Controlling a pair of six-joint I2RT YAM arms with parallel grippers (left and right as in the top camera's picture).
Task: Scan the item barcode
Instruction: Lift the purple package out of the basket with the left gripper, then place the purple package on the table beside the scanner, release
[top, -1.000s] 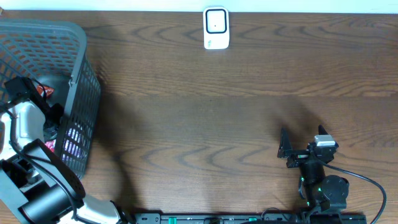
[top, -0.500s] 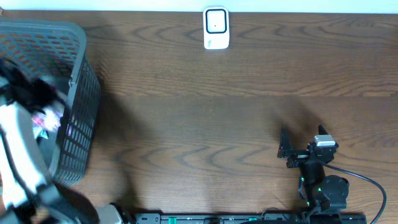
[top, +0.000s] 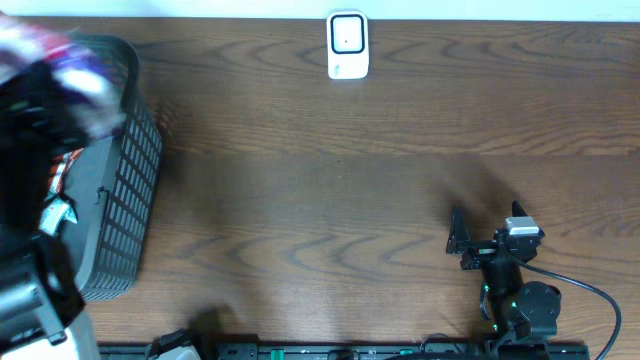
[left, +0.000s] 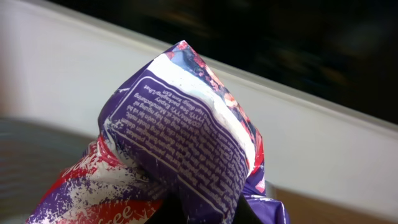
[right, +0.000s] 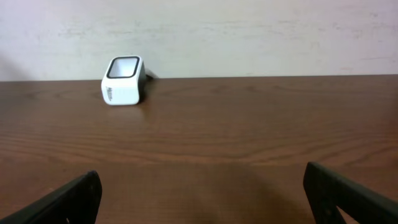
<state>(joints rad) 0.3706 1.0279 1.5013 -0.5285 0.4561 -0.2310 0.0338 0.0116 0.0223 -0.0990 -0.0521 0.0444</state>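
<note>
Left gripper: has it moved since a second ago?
Yes. The left gripper, shut on the purple packet, has moved from inside the basket towards its far rim.

A dark wood-grain table (top: 330, 170) is shown. A white scanner (top: 348, 45) is set on it at the far edge, near the middle; a grey mesh basket (top: 128, 195) is placed at the left.

Illegible print on purple packet (left: 186, 143)
</note>
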